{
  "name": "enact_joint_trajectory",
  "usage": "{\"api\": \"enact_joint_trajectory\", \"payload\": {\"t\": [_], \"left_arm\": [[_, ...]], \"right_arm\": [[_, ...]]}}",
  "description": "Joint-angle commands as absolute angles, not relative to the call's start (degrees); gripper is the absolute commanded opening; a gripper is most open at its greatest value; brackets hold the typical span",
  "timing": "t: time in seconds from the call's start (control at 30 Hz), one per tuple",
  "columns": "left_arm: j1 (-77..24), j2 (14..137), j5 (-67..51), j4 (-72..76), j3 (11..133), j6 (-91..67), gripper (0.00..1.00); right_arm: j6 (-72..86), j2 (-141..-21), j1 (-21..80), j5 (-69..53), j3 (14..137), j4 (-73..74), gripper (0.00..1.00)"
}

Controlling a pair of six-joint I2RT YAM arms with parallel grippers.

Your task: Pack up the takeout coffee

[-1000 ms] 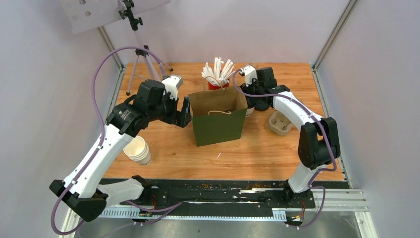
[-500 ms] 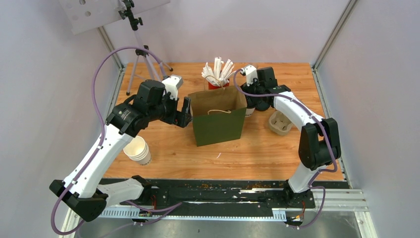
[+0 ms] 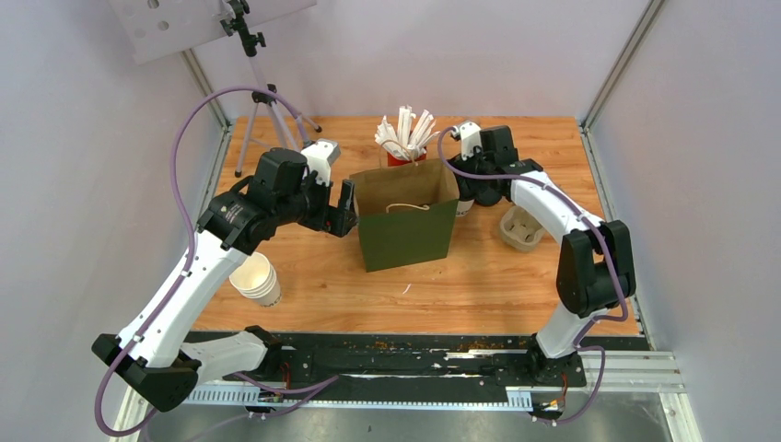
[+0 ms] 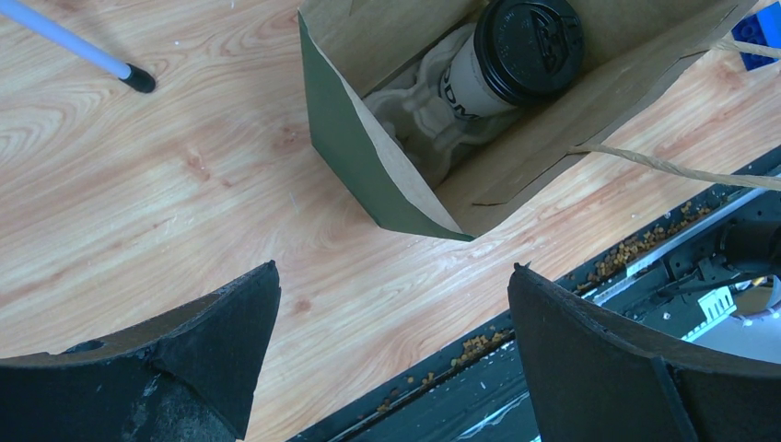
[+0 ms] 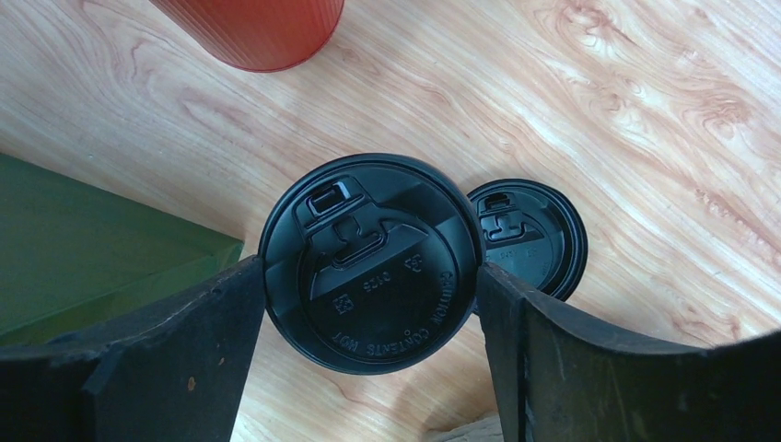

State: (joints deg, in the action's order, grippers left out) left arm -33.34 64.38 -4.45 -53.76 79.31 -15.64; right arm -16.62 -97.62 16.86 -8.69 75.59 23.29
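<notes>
Right gripper (image 5: 370, 276) clamps a takeout coffee (image 5: 368, 244) just right of the green bag (image 3: 405, 241). Another lidded cup (image 4: 516, 55) stands inside the bag. Left gripper (image 4: 394, 269), spread wide, hovers at the bag's left.

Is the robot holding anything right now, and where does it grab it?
The right gripper grips a coffee cup by the sides of its black lid. The left gripper holds nothing.

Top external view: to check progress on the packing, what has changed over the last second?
The right gripper edged slightly right and toward the far edge, with its fingers against the lid of the takeout coffee. The left gripper, green paper bag and red cup stayed put.
</notes>
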Motion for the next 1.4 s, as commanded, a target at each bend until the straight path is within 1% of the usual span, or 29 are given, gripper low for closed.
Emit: {"api": "enact_joint_trajectory", "payload": {"t": [0.0, 0.1, 0.47, 0.5, 0.63, 0.83, 1.07, 1.23, 1.37], "left_arm": [[-33.4, 63.8, -5.2, -51.7, 82.0, -16.3, 1.0], [-33.5, 63.7, -5.3, -51.7, 81.9, -16.3, 1.0], [-33.4, 63.7, -5.0, -51.8, 82.0, -16.6, 1.0], [-33.4, 63.9, -4.5, -52.3, 82.1, -16.6, 1.0], [-33.4, 64.2, -1.7, -53.8, 83.5, -16.2, 1.0], [-33.5, 64.0, -1.5, -54.2, 83.4, -16.3, 1.0], [-33.3, 64.0, -0.4, -55.2, 83.6, -16.6, 1.0], [-33.4, 64.2, -1.9, -54.6, 83.8, -16.2, 1.0], [-33.3, 64.2, -2.9, -53.5, 83.6, -16.8, 1.0]], "right_arm": [[-14.6, -95.7, 16.0, -9.1, 74.2, 23.5, 0.82], [-14.3, -95.4, 15.6, -9.0, 73.9, 23.5, 0.78], [-13.1, -95.4, 14.4, -10.1, 73.7, 23.5, 0.73], [-13.0, -95.4, 14.4, -10.1, 73.8, 23.5, 0.73], [-12.8, -95.4, 14.4, -10.0, 74.0, 24.0, 0.79], [-12.5, -95.7, 14.4, -10.3, 74.3, 24.2, 0.81], [-12.3, -95.7, 14.4, -10.3, 74.2, 24.3, 0.81], [-12.1, -95.9, 14.4, -10.5, 74.1, 24.3, 0.8], [-12.0, -95.9, 14.4, -10.5, 74.0, 24.5, 0.73]]}}
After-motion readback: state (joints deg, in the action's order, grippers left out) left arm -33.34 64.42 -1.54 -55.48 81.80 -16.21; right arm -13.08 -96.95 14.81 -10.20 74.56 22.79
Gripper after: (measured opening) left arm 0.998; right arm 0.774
